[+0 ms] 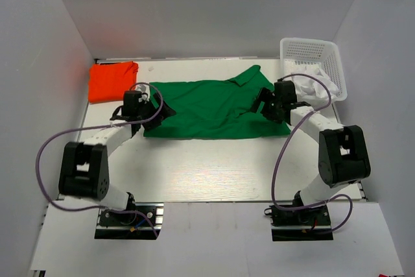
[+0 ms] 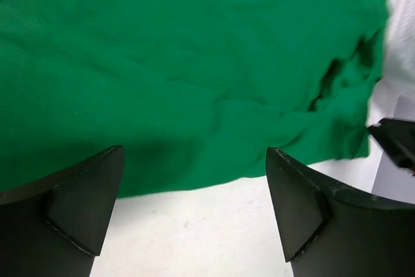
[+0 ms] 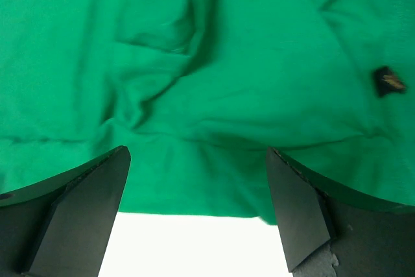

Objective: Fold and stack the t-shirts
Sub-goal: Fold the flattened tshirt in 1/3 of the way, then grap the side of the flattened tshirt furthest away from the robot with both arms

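The green t-shirt lies spread on the table, wrinkled, its collar at the far right. The orange-red t-shirt lies folded at the far left. My left gripper is open at the green shirt's left edge; in the left wrist view its jaws straddle the cloth edge and bare table. My right gripper is open at the shirt's right edge; in the right wrist view its jaws straddle the green cloth, holding nothing.
A white mesh basket with white cloth inside stands at the far right. Grey walls enclose the table on three sides. Bare white table lies between the shirt and the arm bases.
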